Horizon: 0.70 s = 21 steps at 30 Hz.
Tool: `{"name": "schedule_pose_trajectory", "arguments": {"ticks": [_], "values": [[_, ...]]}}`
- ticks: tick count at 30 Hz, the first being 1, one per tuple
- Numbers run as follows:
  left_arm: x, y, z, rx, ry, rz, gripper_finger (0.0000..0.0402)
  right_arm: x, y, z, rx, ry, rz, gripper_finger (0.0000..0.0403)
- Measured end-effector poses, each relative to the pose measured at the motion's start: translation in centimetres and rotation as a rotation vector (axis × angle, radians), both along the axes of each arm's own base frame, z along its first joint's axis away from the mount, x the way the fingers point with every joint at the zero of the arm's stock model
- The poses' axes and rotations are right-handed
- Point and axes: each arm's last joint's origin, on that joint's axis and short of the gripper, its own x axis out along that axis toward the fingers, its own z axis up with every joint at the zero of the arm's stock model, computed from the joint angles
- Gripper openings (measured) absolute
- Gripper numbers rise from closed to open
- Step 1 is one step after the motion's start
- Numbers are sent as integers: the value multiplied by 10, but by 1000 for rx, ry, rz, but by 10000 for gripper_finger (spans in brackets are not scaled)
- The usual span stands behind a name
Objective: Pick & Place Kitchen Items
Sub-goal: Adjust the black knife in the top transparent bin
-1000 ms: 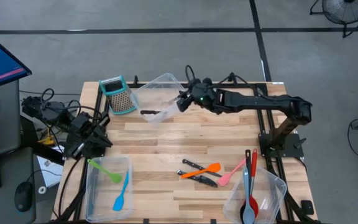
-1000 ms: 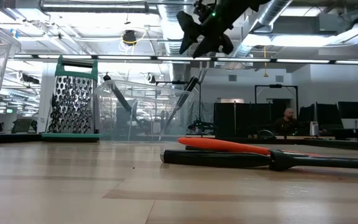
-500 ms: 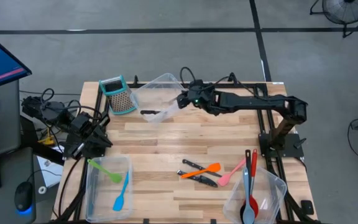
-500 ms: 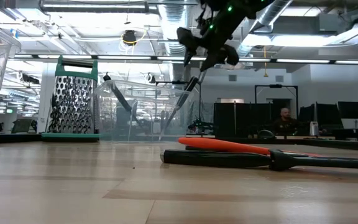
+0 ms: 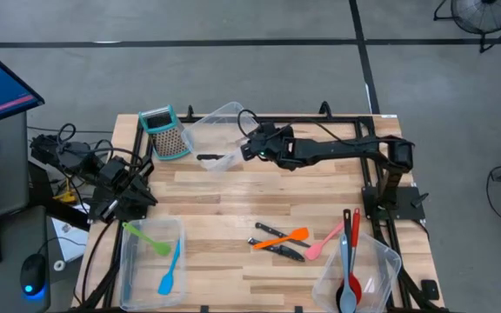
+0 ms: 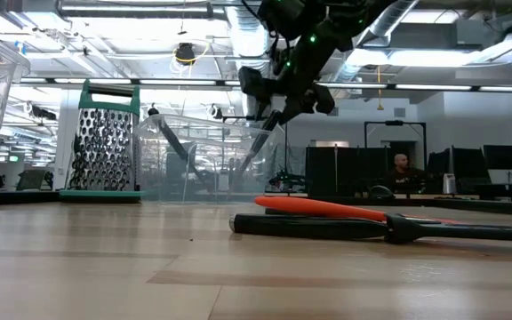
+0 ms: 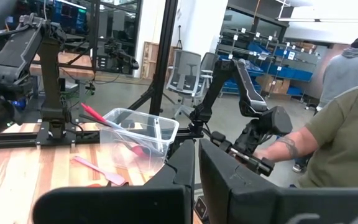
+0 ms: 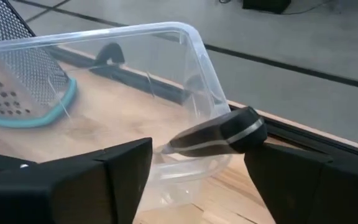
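Note:
My right gripper (image 5: pixel 250 148) (image 8: pixel 199 150) is open over the right rim of the far clear tub (image 5: pixel 220 130). A black-handled knife (image 8: pixel 219 135) (image 6: pixel 260 142) leans in that tub with its handle end over the rim. The open fingers stand on either side of the handle end, apart from it. Another dark utensil (image 5: pixel 207 157) lies in the same tub. An orange spatula (image 5: pixel 287 236), a pink spatula (image 5: pixel 324 242) and two black-handled knives (image 5: pixel 278 250) lie flat on the table. My left gripper (image 5: pixel 139 193) (image 7: pixel 197 180) waits, shut, at the table's left edge.
The box grater (image 5: pixel 165 132) stands just left of the far tub. The near-left tub (image 5: pixel 129 261) holds a green and a blue spatula. The near-right tub (image 5: pixel 381 269) holds red, grey and black utensils. People show in the room beyond the table.
My right gripper has come down from above the far tub to the knife's handle end, staying open. The knife has stayed leaning in the tub.

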Motion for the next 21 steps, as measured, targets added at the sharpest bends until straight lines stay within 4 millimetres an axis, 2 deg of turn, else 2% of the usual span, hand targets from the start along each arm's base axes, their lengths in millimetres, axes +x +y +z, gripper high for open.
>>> {"name": "schedule_pose_trajectory", "arguments": {"ticks": [2,4,8,9,17,21], "values": [[0,0,0,0,0,0,4,0,-2,0,-1,-1,-5,229],[0,0,0,1,0,0,4,-1,-3,2,-2,-6,-10,191],[0,0,0,1,-1,0,4,0,-3,4,5,-34,-5,67],[0,0,0,1,0,0,4,0,-3,6,3,-37,3,50],[0,0,0,-1,0,-1,4,-1,-2,9,1,-57,9,57],[0,0,0,-1,0,0,4,3,-2,26,-33,-164,47,57]]}}
